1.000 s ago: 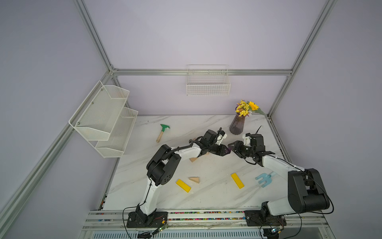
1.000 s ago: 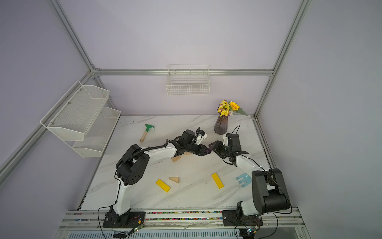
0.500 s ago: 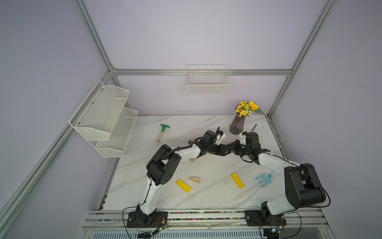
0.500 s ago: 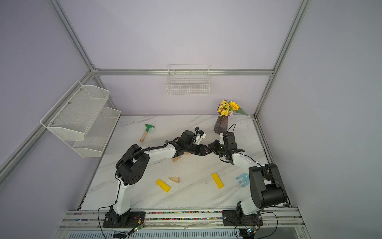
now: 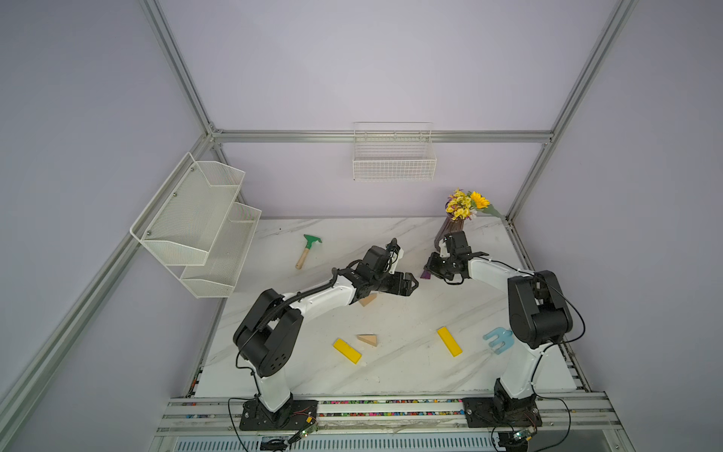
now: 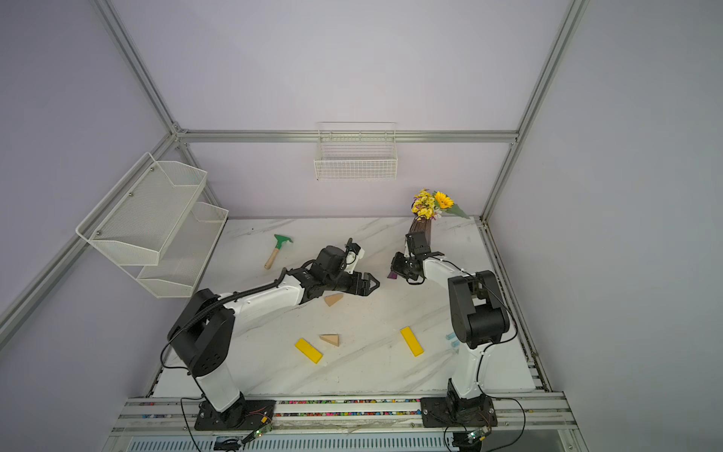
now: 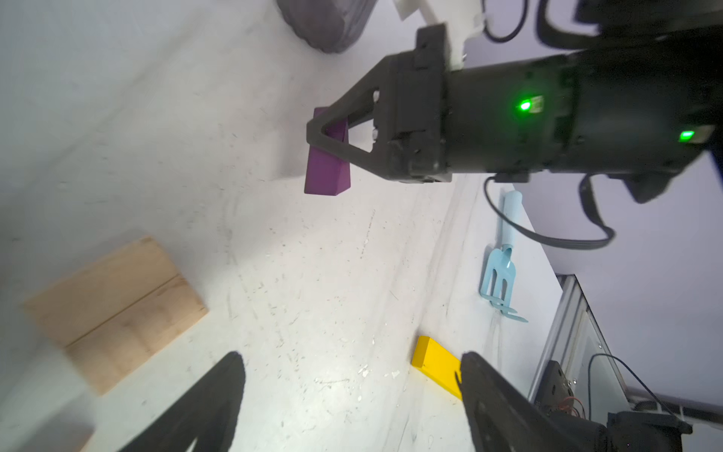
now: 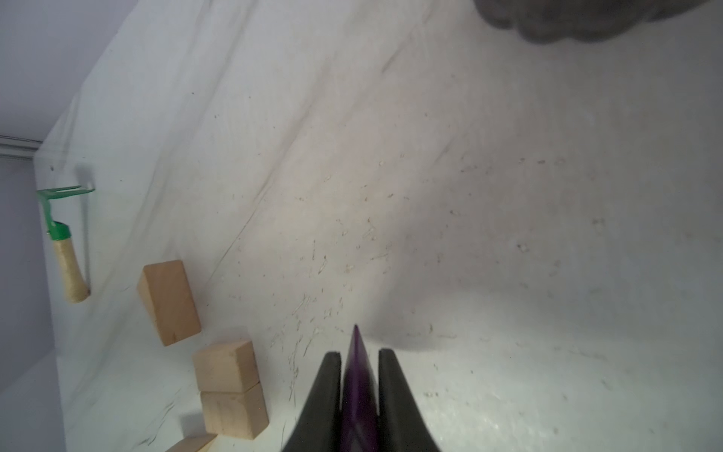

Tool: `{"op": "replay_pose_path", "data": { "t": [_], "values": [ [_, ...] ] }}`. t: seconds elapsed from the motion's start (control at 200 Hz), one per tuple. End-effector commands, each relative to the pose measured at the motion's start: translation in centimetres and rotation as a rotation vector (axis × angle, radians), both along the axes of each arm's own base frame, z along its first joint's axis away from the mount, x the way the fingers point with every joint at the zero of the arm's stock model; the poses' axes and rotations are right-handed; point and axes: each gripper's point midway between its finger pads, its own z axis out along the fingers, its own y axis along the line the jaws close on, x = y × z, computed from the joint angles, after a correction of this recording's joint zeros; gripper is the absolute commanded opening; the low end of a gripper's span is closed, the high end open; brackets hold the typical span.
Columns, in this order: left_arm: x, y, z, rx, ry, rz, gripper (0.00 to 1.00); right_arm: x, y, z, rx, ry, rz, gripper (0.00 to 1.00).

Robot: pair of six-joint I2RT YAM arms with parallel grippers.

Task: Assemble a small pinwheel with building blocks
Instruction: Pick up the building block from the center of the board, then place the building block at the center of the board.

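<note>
Right pincer (image 8: pixel 359 352) clamping smooth purple wedge (image 7: pixel 325 172), left pincer (image 7: pixel 351 357) spread wide

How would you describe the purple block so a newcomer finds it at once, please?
Find the flower vase at the table's far corner. Near it, the right gripper pinches the purple wedge. Every other block is tan or yellow.

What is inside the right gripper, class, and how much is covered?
A purple wedge, thin edge poking past the right gripper. The fingers cover its flanks; in both top views only a corner shows.
</note>
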Motion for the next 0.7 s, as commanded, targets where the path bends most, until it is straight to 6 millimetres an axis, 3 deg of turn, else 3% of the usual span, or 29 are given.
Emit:
{"op": "replay_pose_path", "data": {
  "t": [0.0,0.15,0.325,0.535,0.695],
  "values": [
    [-0.2,4.1,0.1,0.145,-0.053,0.071,0.89,-0.7,0.6,-2.1,-0.175,0.081,0.081,0.05],
    [-0.3,7.6,0.7,0.215,-0.076,0.147,0.9,0.4,2.6,-3.0,-0.257,0.103,0.147,0.07],
    [-0.4,10.0,0.4,0.231,-0.074,0.183,0.91,0.7,4.8,-4.8,-0.335,0.142,0.233,0.11],
    [-0.8,9.7,0.4,0.176,-0.078,0.161,0.92,1.4,5.3,-4.5,-0.329,0.121,0.234,0.25],
    [-0.9,9.0,0.1,0.154,-0.062,0.144,0.92,1.8,5.8,-2.5,-0.299,0.078,0.233,0.48]
  ]
}}
